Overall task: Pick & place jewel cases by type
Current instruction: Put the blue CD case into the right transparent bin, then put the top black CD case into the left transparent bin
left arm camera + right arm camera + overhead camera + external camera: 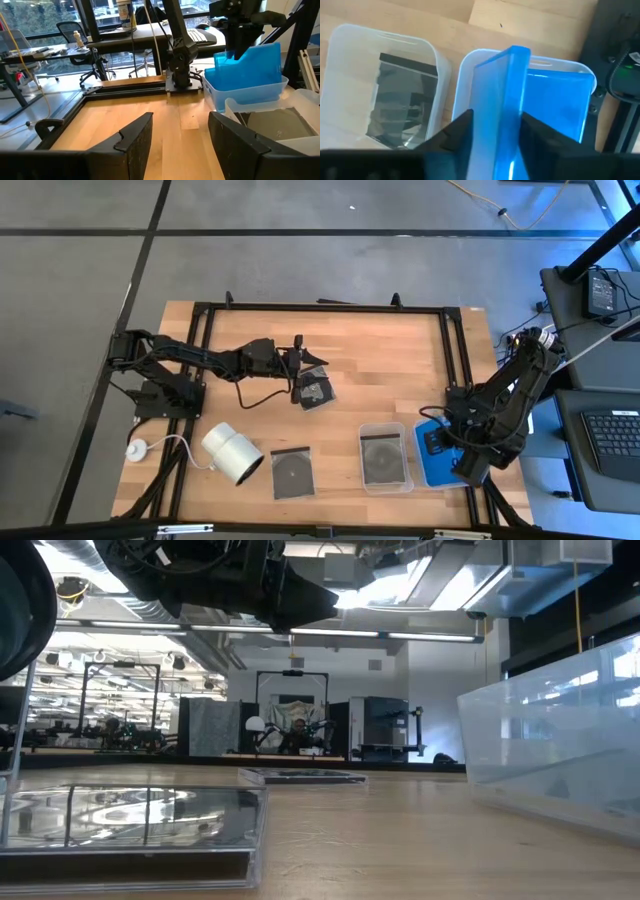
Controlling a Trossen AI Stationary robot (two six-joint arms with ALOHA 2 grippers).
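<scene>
My right gripper (pixel 437 442) (pixel 495 125) is over the right-hand clear tray (pixel 447 476) at the table's near right and is letting go of a bright blue jewel case (pixel 506 95) (pixel 257 62). More blue (pixel 555 107) lies in that tray. The clear tray to its left (pixel 384 430) holds a dark case (pixel 400 102). My left gripper (pixel 298 363) (pixel 180 145) is open at mid-table, beside a dark case (pixel 316 390) lying flat; it touches nothing. Another dark case (pixel 292 472) (pixel 130 820) lies flat by the near edge. My right gripper is releasing the blue jewel case from between its two fingers (pixel 455 132), one by each flat face, coming from above. The case stands on edge, its thin edge (pixel 517 65) facing the wrist camera. It stands tilted in the tray, and its lower part is hidden behind the tray wall (pixel 250 92).
A white cylinder (pixel 232 452) with a cord lies at the near left. Black frame rails (pixel 320 308) run along the far, left and right sides of the table. Bare wood (pixel 390 370) spreads between the arms.
</scene>
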